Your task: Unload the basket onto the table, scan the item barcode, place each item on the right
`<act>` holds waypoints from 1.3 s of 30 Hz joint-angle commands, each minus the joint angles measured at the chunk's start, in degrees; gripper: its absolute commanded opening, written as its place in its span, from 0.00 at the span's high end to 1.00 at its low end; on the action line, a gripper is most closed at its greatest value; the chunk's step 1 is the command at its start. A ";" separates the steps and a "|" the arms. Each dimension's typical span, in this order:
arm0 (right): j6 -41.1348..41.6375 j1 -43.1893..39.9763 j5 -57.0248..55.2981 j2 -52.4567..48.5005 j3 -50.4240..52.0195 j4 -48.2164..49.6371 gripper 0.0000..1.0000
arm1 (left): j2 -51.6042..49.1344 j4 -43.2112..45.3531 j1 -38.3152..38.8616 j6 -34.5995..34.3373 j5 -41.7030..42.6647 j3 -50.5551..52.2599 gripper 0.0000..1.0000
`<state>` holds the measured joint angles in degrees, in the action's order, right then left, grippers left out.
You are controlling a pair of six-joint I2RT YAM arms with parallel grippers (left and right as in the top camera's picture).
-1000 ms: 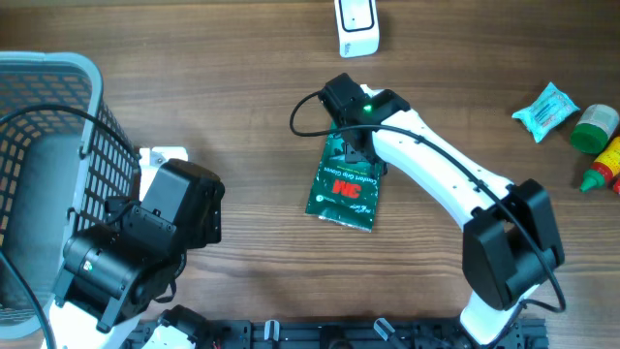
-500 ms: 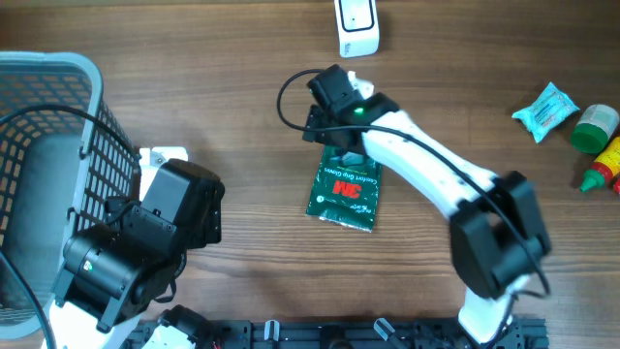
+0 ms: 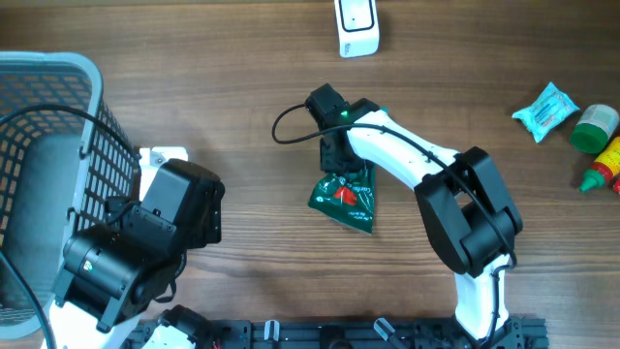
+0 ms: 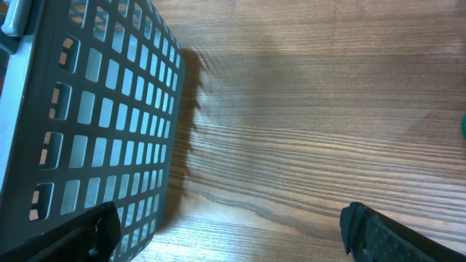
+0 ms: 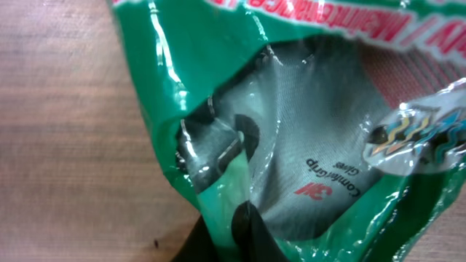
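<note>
The item is a green 3M glove packet (image 3: 346, 200) lying near the table's middle, its middle bunched and raised. My right gripper (image 3: 334, 163) is shut on that middle part. In the right wrist view the dark fingers (image 5: 244, 233) pinch the glossy green film of the packet (image 5: 306, 109), with grey glove fabric showing through it. No barcode shows in any view. A white scanner (image 3: 356, 27) stands at the table's far edge. My left gripper (image 4: 233, 236) is open over bare wood beside the basket (image 4: 95, 109), with nothing between its fingertips.
A grey mesh basket (image 3: 39, 145) fills the left side, next to the left arm. At the far right lie a teal packet (image 3: 545, 109), a green-capped bottle (image 3: 593, 128) and a red and yellow bottle (image 3: 605, 167). A white object (image 3: 163, 155) sits by the basket.
My right gripper swung left over the packet's middle and shut on it. The packet, flat before, is now crumpled and tilted. The left arm has not moved.
</note>
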<state>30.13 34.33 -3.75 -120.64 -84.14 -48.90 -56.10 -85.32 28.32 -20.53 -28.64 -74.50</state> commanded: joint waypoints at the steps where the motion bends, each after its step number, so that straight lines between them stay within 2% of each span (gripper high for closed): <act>1: -5.92 0.46 9.77 -1.44 0.28 -1.75 0.96 | 0.07 0.00 -0.48 -0.96 0.09 0.15 0.00; 5: -14.97 -0.42 25.77 4.85 -2.10 -1.11 0.95 | 0.07 0.00 -0.48 -0.96 0.09 0.15 0.00; 8: -24.74 -2.75 40.68 11.34 -2.10 -1.64 0.95 | 0.07 0.00 -0.48 -0.94 0.09 0.15 0.00; 9: -29.07 -4.04 48.76 13.60 -2.10 -2.38 0.96 | 0.07 0.00 -0.48 -0.96 0.09 0.15 0.00; 11: -31.52 -6.19 58.71 16.22 -2.10 -3.54 0.95 | 0.07 0.00 -0.48 -0.96 0.09 0.15 0.00; 16: -22.16 -10.71 73.88 17.90 -2.05 -4.68 0.96 | 0.07 0.00 -0.48 -0.96 0.09 0.15 0.00; 20: -21.24 -12.33 86.25 17.90 -2.05 -4.70 0.95 | 0.07 0.00 -0.48 -0.96 0.09 0.15 0.00; 26: -17.49 -12.50 88.74 17.90 -2.01 -4.28 0.96 | 0.07 0.00 -0.48 -0.96 0.09 0.15 0.00; 29: -6.67 -12.50 88.70 17.90 -2.01 -4.24 0.95 | 0.07 0.00 -0.48 -0.96 0.09 0.15 0.00; 31: -0.81 -12.50 85.81 17.90 -2.01 -2.89 0.95 | 0.07 0.00 -0.48 -0.96 0.09 0.15 0.00; 32: -0.81 -12.50 81.42 17.90 -2.01 -1.77 0.95 | 0.07 0.00 -0.48 -0.96 0.09 0.15 0.00; 34: -2.16 -12.31 62.58 17.90 -1.99 -1.57 0.95 | 0.07 0.00 -0.48 -0.96 0.09 0.15 0.00; 37: -0.63 -10.51 22.23 17.90 -0.66 -4.85 0.95 | 0.07 0.00 -0.48 -0.96 0.09 0.15 0.00; 38: -0.15 -9.64 11.93 17.88 0.72 -5.07 0.92 | 0.07 0.00 -0.48 -0.96 0.09 0.15 0.00; 39: -0.72 -9.05 7.23 17.86 2.10 -4.33 0.84 | 0.07 0.00 -0.48 -0.96 0.09 0.15 0.00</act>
<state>27.92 23.11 43.05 -103.04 -85.21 -53.47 -56.10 -85.34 28.32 -20.53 -28.64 -74.50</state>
